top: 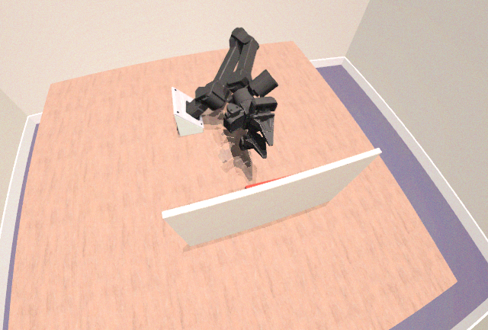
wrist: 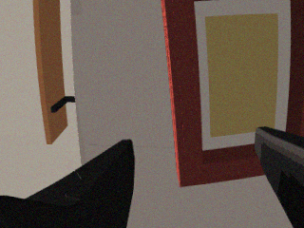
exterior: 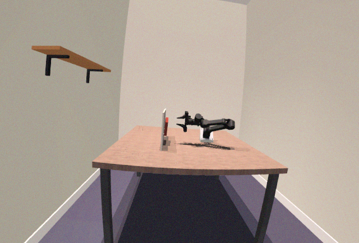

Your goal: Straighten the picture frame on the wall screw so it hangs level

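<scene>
The red picture frame [top: 264, 182] [exterior: 166, 127] [wrist: 187, 161] hangs on the robot's side of the upright pale wall panel [top: 256, 209] [exterior: 163, 131] [wrist: 119, 71]. The wrist view, turned sideways, shows its dark red face, grey mat and yellow picture. Its bright long edge runs nearly parallel to the panel's edge, with a small angle between them; which side is higher I cannot tell. The screw and notched strip are hidden. My gripper [top: 268, 151] [exterior: 176, 120] [wrist: 195, 143] is open and empty, a short way in front of the frame, touching nothing.
The panel stands on the wooden table [top: 98, 200] [exterior: 185, 159]. The arm's white base [top: 189, 125] [exterior: 206, 140] is behind the gripper. A brown shelf [exterior: 78, 59] [wrist: 48, 71] on black brackets is on the room wall beyond the panel.
</scene>
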`<action>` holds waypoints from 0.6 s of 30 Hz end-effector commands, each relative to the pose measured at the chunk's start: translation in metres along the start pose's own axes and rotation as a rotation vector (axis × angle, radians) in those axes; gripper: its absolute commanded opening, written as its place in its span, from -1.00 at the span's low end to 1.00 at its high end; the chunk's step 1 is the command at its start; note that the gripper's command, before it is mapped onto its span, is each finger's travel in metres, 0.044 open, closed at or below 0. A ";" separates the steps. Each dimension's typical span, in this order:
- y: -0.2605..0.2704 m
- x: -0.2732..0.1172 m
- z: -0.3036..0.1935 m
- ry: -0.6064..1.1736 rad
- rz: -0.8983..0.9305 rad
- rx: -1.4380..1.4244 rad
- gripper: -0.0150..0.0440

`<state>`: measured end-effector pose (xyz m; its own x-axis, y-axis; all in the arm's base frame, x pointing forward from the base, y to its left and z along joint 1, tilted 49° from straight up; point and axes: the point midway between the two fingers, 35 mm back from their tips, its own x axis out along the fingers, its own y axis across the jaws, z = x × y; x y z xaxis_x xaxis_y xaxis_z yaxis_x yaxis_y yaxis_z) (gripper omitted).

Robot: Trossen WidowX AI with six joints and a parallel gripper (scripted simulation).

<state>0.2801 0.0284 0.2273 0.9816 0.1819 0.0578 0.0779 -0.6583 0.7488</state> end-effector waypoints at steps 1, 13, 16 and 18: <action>0.001 0.022 -0.001 0.000 0.004 -0.005 0.39; -0.004 0.052 0.003 0.002 0.006 -0.005 0.39; -0.004 0.052 0.003 0.002 0.006 -0.005 0.39; -0.004 0.052 0.003 0.002 0.006 -0.005 0.39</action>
<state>0.3308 0.0390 0.2249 0.9813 0.1829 0.0605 0.0766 -0.6586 0.7486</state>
